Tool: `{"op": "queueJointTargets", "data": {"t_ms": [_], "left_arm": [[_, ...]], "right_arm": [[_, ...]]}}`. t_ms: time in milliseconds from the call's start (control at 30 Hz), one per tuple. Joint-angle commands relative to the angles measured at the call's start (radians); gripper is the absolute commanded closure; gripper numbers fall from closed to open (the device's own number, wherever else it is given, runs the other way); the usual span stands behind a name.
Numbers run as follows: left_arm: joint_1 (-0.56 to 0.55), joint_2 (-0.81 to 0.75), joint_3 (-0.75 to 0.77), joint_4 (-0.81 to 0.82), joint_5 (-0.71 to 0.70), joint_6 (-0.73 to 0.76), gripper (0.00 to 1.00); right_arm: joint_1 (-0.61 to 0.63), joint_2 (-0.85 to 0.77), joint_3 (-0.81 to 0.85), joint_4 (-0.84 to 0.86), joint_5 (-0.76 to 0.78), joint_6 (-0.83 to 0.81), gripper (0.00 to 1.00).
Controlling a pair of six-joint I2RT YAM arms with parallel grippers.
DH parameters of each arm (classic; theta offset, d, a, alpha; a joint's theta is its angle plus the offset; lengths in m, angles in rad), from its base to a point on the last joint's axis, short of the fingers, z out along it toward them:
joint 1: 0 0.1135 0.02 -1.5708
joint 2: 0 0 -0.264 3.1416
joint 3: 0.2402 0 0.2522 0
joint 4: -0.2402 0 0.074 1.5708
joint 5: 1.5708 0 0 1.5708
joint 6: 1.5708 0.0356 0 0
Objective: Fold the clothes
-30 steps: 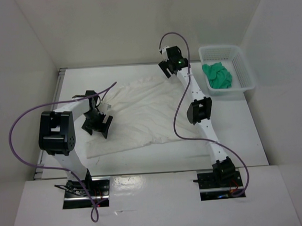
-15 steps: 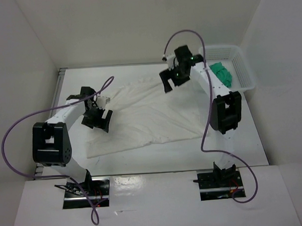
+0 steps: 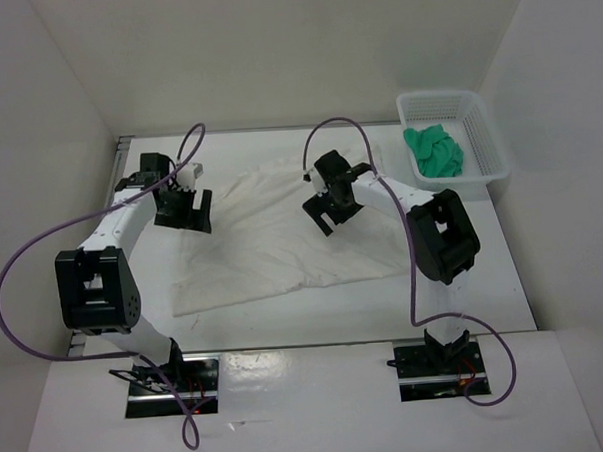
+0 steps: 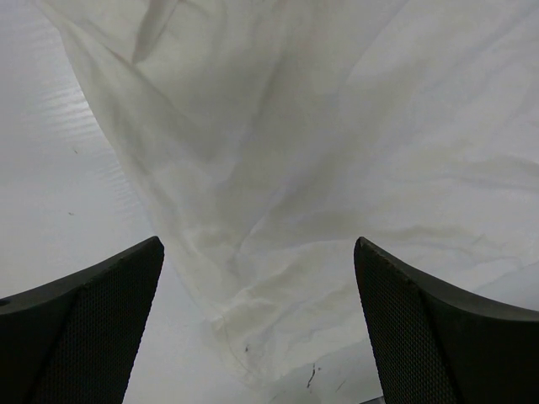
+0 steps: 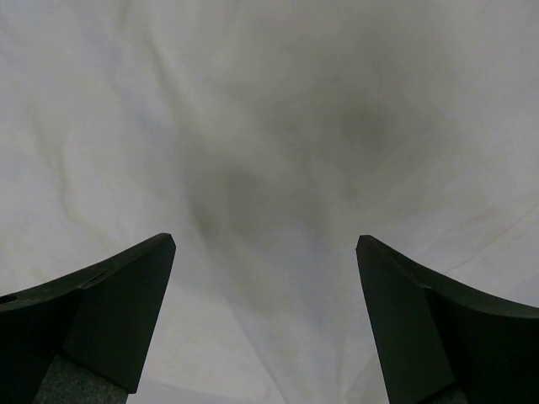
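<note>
The clothes (image 3: 267, 237) are one large white wrinkled garment spread flat across the middle of the table. My left gripper (image 3: 186, 213) hovers open at its far left corner; in the left wrist view the near left corner of the clothes (image 4: 278, 278) lies between the two dark fingers, and the gripper (image 4: 259, 252) holds nothing. My right gripper (image 3: 326, 210) hangs open over the garment's far middle part. The right wrist view shows only smooth white clothes (image 5: 269, 168) below the spread fingers of that gripper (image 5: 265, 244).
A white mesh basket (image 3: 483, 143) stands at the far right with a small green cloth (image 3: 433, 150) inside. Bare white table (image 3: 484, 268) lies right of the garment. White walls close in the back and both sides. Purple cables loop off both arms.
My left gripper moved away from me to the garment's far left corner. My right arm folded back and its gripper swung from beside the basket to above the garment.
</note>
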Motion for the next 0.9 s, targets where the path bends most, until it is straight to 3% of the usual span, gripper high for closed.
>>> {"op": "queueJointTargets", "data": {"t_ms": [0,167,300,433,567,867], "left_arm": [[-0.002,0.009,-0.034,0.034,-0.01,-0.033,0.0],[-0.002,0.033,-0.034,0.075,-0.039,-0.033,0.0],[-0.011,0.113,-0.013,0.14,-0.106,0.004,0.0],[-0.011,0.211,0.055,0.158,-0.085,0.014,0.0],[-0.034,0.312,0.125,0.194,-0.074,-0.012,0.0],[-0.074,0.375,0.193,0.23,-0.126,-0.021,0.0]], "right_arm": [[-0.009,0.001,-0.004,0.079,0.042,0.02,0.03],[0.0,0.026,-0.036,0.079,0.042,0.009,0.03],[0.0,0.044,-0.084,0.056,0.03,-0.029,0.11],[0.0,0.064,-0.117,0.004,0.02,-0.047,0.17],[0.0,0.064,-0.157,-0.016,-0.007,-0.057,0.19],[0.0,0.075,-0.177,-0.048,-0.032,-0.097,0.21]]}}
